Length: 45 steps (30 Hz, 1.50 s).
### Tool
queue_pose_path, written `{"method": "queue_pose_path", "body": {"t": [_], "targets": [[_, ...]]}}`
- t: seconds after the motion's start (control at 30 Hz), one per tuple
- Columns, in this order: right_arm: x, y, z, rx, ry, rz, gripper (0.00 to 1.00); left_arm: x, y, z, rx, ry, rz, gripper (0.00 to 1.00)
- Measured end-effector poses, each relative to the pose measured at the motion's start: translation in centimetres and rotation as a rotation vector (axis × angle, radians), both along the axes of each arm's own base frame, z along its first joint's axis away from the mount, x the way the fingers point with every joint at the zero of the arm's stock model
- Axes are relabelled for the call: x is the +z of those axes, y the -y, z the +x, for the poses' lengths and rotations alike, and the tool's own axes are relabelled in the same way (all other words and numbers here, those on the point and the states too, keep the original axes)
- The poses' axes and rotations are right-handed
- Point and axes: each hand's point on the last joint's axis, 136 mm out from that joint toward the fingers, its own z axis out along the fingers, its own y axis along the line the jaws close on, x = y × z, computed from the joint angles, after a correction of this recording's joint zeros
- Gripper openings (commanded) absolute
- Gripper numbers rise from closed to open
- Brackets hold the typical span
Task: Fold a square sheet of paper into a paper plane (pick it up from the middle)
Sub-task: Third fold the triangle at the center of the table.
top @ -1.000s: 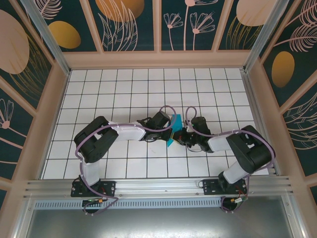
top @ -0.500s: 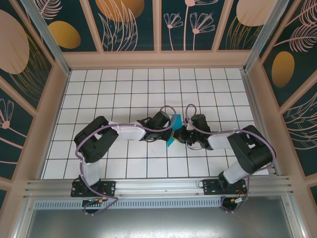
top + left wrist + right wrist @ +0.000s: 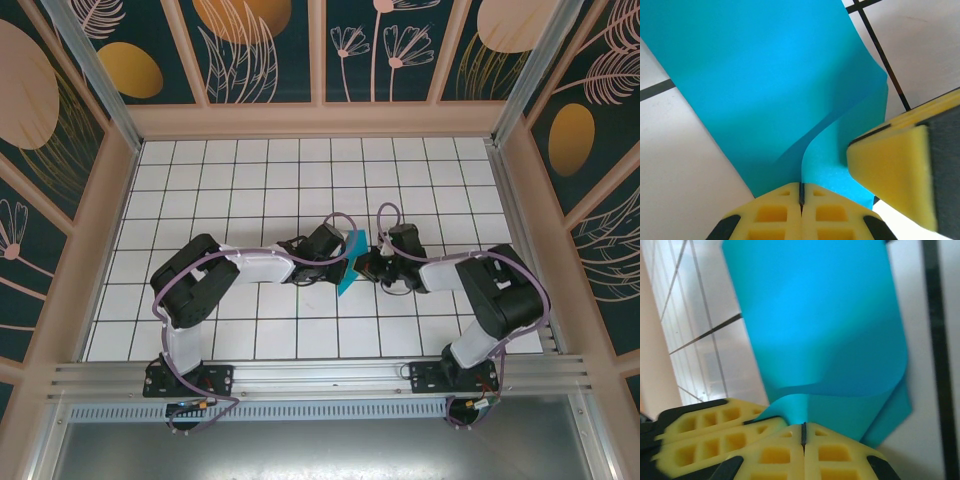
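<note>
From above we get bright, even light: the white table (image 3: 250,190) reads crisp, with only faint, soft shadows under the arms (image 3: 250,265), while the painted walls stay darker. In the left wrist view the paper (image 3: 755,70) glows brightest near its middle and dims inside the curl, and a big yellow pad (image 3: 890,165) at the right is out of focus. In the right wrist view the table at the left is washed out and hazy, and the lower-left pads (image 3: 700,440) are smeared.

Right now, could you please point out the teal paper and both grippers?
teal paper (image 3: 352,248), top view, upper visible part.
left gripper (image 3: 801,192), left wrist view, between shut fingertips.
right gripper (image 3: 803,432), right wrist view, between shut fingertips.
</note>
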Motion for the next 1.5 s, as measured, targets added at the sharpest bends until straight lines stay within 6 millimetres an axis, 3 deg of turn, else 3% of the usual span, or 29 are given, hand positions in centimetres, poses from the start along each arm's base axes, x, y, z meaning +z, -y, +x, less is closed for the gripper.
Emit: {"method": "queue_pose_path", "body": {"t": [0.27, 0.47, 0.67, 0.97, 1.13, 1.37, 1.5], "targets": [[0.2, 0.1, 0.2, 0.008, 0.006, 0.000, 0.00, 0.0, 0.0, 0.0, -0.003, 0.000, 0.004, 0.03], [2.0, 1.8, 1.6, -0.030, 0.055, 0.011, 0.00, 0.0, 0.0, 0.0, -0.003, 0.001, 0.004, 0.03], [2.1, 2.4, 1.8, -0.028, 0.060, 0.018, 0.00, 0.0, 0.0, 0.0, -0.006, 0.002, 0.005, 0.03], [-0.1, 2.5, 1.5, -0.023, -0.003, -0.007, 0.00, 0.0, 0.0, 0.0, -0.006, 0.001, 0.006, 0.03], [0.0, 2.6, 1.6, -0.024, -0.008, -0.007, 0.00, 0.0, 0.0, 0.0, -0.006, 0.001, 0.007, 0.03], [2.9, 2.3, 3.8, -0.024, 0.060, 0.004, 0.00, 0.0, -0.1, 0.0, -0.008, 0.005, 0.010, 0.03], [2.9, 2.3, 4.1, -0.025, 0.062, 0.004, 0.00, 0.0, -0.1, 0.0, -0.010, 0.007, 0.011, 0.03]]}}
